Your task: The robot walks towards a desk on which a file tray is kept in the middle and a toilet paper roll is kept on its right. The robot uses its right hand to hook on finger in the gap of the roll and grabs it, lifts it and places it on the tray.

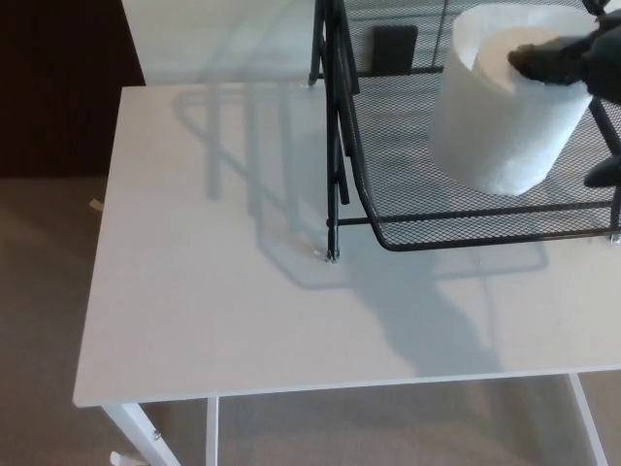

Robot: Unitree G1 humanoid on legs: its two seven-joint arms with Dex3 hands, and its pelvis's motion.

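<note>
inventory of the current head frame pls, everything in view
desk: 1, white, fills most of the frame, white legs below its front edge
file tray: 1, black wire mesh, on the desk, upper right
toilet paper roll: 1, white, held over the tray's lower tier, tilted
flat rectangular object: 1, dark, seen through the tray's mesh at the top; cannot tell what it is
floor: 1, beige carpet, left of and below the desk
right hand: 1, black, right edge, a finger hooked into the roll's core
left hand: not in view

Bare desk (213,291) left of tray (466,231)
</note>
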